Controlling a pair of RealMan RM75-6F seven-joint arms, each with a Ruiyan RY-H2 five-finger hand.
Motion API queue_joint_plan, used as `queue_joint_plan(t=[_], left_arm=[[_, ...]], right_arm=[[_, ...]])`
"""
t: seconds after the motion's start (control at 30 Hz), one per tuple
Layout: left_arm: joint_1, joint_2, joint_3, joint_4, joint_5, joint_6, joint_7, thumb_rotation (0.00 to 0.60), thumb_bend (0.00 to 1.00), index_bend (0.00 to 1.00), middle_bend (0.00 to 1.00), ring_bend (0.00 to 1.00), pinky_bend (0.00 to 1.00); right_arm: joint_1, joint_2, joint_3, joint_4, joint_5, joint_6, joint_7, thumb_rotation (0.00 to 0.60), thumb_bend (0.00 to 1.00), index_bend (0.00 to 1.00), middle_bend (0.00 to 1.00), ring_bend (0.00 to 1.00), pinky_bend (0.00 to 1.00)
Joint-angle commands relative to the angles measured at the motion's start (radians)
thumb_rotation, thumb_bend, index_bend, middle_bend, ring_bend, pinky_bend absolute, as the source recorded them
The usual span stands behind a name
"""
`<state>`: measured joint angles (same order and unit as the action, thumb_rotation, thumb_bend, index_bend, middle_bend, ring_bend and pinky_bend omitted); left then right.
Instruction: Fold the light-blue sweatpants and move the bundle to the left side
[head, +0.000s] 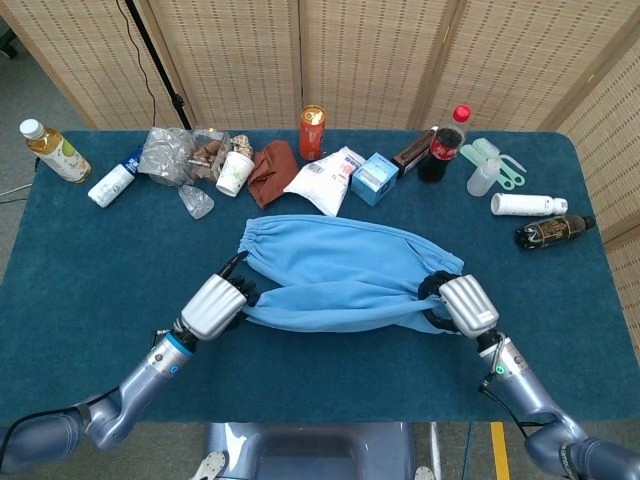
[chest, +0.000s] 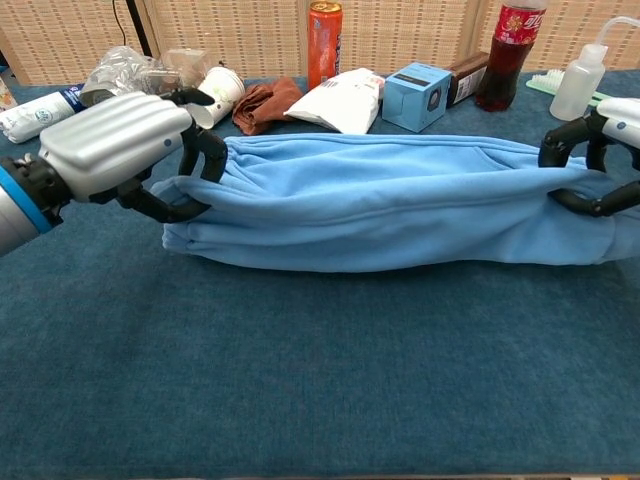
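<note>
Mid-table, the light-blue sweatpants (head: 345, 272) are in the first fold: the left hand (head: 214, 305) grips the near leg's cuff, the right hand (head: 466, 304) its waist end, raised over the far leg; next, lay it flat

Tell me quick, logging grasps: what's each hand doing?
Left hand: holding the sweatpants at one end.
Right hand: holding their other end.

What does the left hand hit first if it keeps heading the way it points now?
Likely the white packet, judging by the head view: the left hand, gripping the sweatpants cuff, points up-table toward it. Depth is unclear.
</note>
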<state>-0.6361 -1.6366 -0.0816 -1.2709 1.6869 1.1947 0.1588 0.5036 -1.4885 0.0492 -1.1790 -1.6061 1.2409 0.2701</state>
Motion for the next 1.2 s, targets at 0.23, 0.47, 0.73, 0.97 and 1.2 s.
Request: queue_joint_plan(t=[0.23,0.47,0.73,0.97,1.2], left_arm=[[-0.124,0.013,-0.083,-0.003,-0.043,-0.11,0.098,0.6,0.39,0.81,0.59,0.57,0.09],[-0.176,-0.004,-0.116,0.029,-0.077,-0.142,0.119,0.6,0.39,0.81,0.59,0.57,0.09],[-0.235,-0.035,-0.156,0.113,-0.178,-0.231,0.145,0.6,0.39,0.81,0.59,0.57,0.09],[-0.293,-0.076,-0.169,0.199,-0.228,-0.293,0.134,0.6,0.39,0.81,0.59,0.55,0.07],[-0.341,-0.122,-0.175,0.296,-0.256,-0.321,0.107,0.6,0.39,0.81,0.59,0.55,0.07]], right_arm=[[0.064,0.039,0.085,-0.001,0.121,-0.127,0.017,0.6,0.61,0.62,0.51,0.42,0.59],[0.104,0.033,0.127,0.053,0.18,-0.193,0.015,0.6,0.62,0.62,0.51,0.42,0.59],[0.129,0.027,0.144,0.128,0.223,-0.252,0.04,0.6,0.62,0.62,0.51,0.42,0.59],[0.155,-0.003,0.146,0.205,0.233,-0.291,0.063,0.6,0.62,0.62,0.51,0.42,0.59],[0.183,-0.038,0.15,0.275,0.24,-0.327,0.094,0.6,0.62,0.62,0.51,0.42,0.59]])
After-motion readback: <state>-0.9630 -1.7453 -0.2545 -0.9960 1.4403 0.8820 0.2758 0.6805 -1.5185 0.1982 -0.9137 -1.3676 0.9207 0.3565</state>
